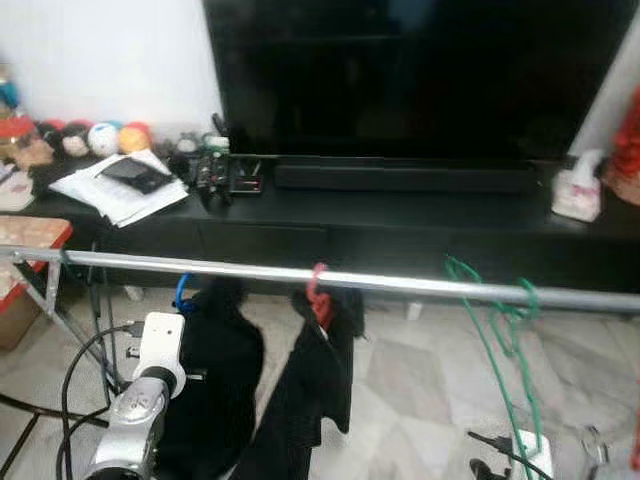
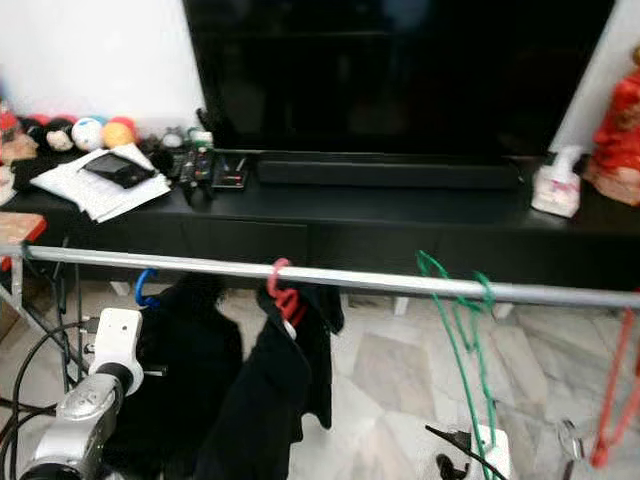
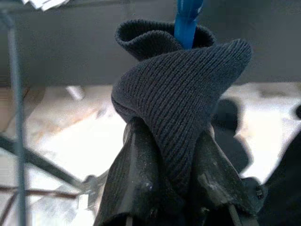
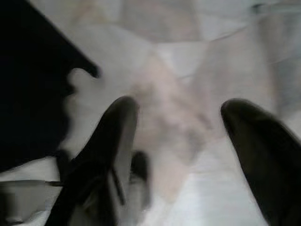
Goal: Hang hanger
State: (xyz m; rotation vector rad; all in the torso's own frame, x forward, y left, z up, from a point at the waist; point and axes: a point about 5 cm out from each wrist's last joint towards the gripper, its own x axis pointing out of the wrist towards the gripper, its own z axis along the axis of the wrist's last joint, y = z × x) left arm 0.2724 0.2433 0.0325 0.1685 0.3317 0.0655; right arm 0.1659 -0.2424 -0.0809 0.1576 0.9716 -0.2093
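Blue hanger (image 1: 181, 292) on the rail (image 1: 400, 281), left end.
Its hook points up; the dark garment (image 3: 181, 101) hangs straight down, pinched by the left gripper (image 3: 171, 162). Right gripper (image 4: 181, 146) spread.

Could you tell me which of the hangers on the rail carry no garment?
The green hanger and the red hanger farthest right on the rail; the blue hanger and the other red hanger each hold dark clothing.

Black television (image 1: 420, 70) above soundbar (image 1: 405, 178), papers (image 1: 120, 188)
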